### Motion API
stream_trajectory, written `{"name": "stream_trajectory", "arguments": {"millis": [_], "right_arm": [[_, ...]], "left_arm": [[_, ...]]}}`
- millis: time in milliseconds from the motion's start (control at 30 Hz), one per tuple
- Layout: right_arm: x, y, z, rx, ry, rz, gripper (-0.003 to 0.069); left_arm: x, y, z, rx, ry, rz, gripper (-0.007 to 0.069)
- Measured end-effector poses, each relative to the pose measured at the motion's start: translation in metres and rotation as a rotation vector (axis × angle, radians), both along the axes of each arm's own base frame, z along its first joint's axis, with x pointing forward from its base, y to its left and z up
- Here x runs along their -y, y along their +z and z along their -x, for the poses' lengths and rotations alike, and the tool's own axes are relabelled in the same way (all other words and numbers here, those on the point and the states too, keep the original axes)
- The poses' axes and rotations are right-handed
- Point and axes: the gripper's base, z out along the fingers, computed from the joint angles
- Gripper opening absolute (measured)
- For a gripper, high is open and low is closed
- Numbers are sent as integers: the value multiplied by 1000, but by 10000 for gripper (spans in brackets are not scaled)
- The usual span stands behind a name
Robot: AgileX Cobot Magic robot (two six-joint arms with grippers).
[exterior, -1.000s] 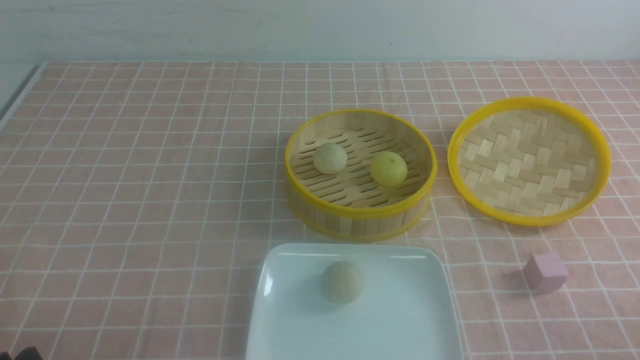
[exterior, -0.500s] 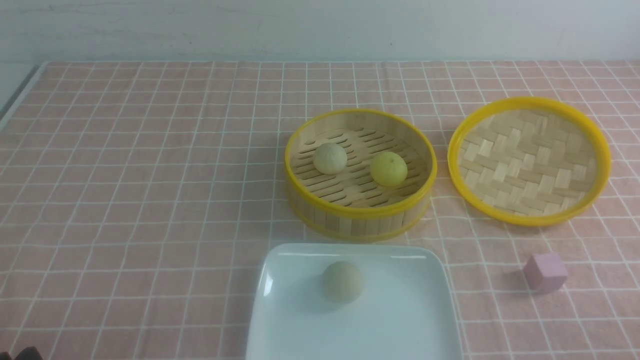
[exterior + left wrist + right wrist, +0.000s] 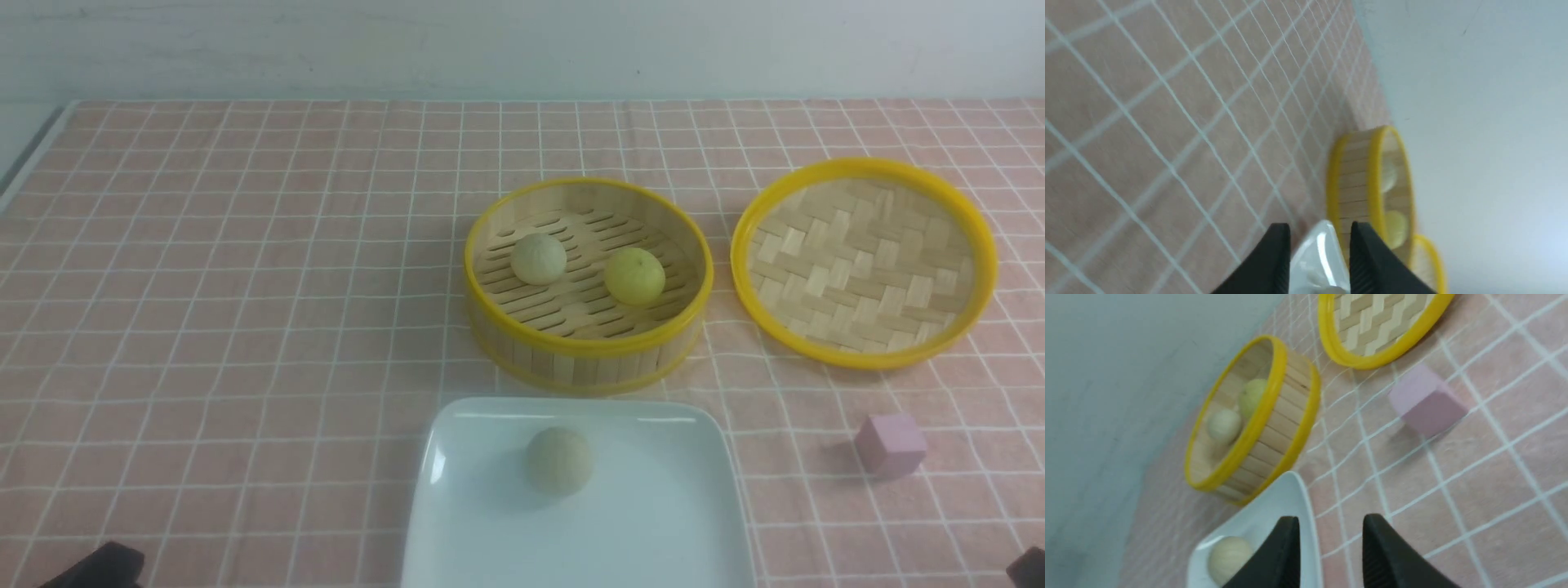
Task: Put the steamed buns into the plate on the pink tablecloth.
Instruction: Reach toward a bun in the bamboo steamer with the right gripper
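Observation:
The white square plate (image 3: 653, 506) lies on the pink tablecloth (image 3: 245, 286) at the near middle, with one pale beige steamed bun (image 3: 559, 461) in it. Another beige bun (image 3: 539, 258) and a yellow-green bun (image 3: 634, 276) sit in the bamboo steamer basket (image 3: 584, 359) just behind the plate. My left gripper (image 3: 1319, 226) is open and holds nothing, low at the near left, facing the plate (image 3: 1314, 253). My right gripper (image 3: 1331, 518) is open and holds nothing too, at the near right beside the plate's rim (image 3: 1298, 486).
The woven, yellow-rimmed lid (image 3: 864, 261) lies upside down to the right of the basket. A small pink cube (image 3: 890, 443) sits in front of the lid, right of the plate. Dark parts of both arms show at the near corners of the front view.
A dark part of the left arm has grown at the bottom left corner of the front view, and one of the right arm has appeared at the bottom right. The buns have not moved.

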Motion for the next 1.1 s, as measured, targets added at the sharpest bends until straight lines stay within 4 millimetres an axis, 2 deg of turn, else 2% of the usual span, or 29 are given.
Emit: {"name": "stream_trajectory", "arguments": {"millis": [33, 100, 233, 300, 333, 367, 400, 433, 467, 533, 600, 633, 700, 767, 800, 833, 867, 967, 1100], "right_arm": [[-1, 1, 0, -6, 2, -55, 239], [-2, 1, 0, -10, 3, -88, 239], [-3, 5, 0, -1, 0, -164, 232], [-3, 16, 0, 55, 4, -149, 205], [-2, 31, 2, 124, 9, -103, 165], [-2, 34, 2, 138, 10, -92, 165], [-1, 65, 7, 260, 16, 5, 93], [0, 83, 10, 319, 22, 80, 47], [-1, 92, 9, 341, 30, 140, 16], [-4, 123, 4, 352, 93, 347, -10], [-7, 135, -4, 295, 164, 451, -10], [-10, 135, -14, 206, 230, 515, -10], [-13, 134, -35, -6, 364, 613, -10], [-14, 126, -59, -254, 482, 664, -10], [-14, 124, -61, -283, 495, 666, -10], [-14, 120, -73, -381, 542, 674, -9], [-17, 116, -94, -496, 611, 657, -8], [-28, 116, -124, -510, 705, 589, 3], [-58, 117, -165, -403, 822, 532, 52]], "left_arm": [[1, 1, 0, -5, 7, 72, 241], [1, 2, 0, -6, 10, 99, 241], [-1, 4, -1, 29, 30, 105, 239], [-5, 12, -3, 120, 66, 60, 226], [-7, 20, -2, 172, 76, 14, 209], [-7, 22, -2, 182, 76, 2, 205], [-8, 41, 0, 269, 74, -109, 167], [-8, 58, 4, 327, 68, -179, 129], [-7, 69, 7, 356, 58, -238, 101], [-2, 90, 8, 333, -19, -418, 32], [3, 95, 3, 230, -120, -506, 9], [6, 96, 2, 173, -177, -543, 6], [13, 90, -10, -46, -352, -613, 1], [17, 85, -18, -209, -492, -648, 1], [18, 86, -19, -219, -504, -653, 1], [19, 84, -24, -284, -563, -667, 1], [21, 81, -33, -357, -641, -688, 1], [23, 74, -46, -422, -722, -714, 1], [24, 67, -57, -463, -760, -718, 1]]}}
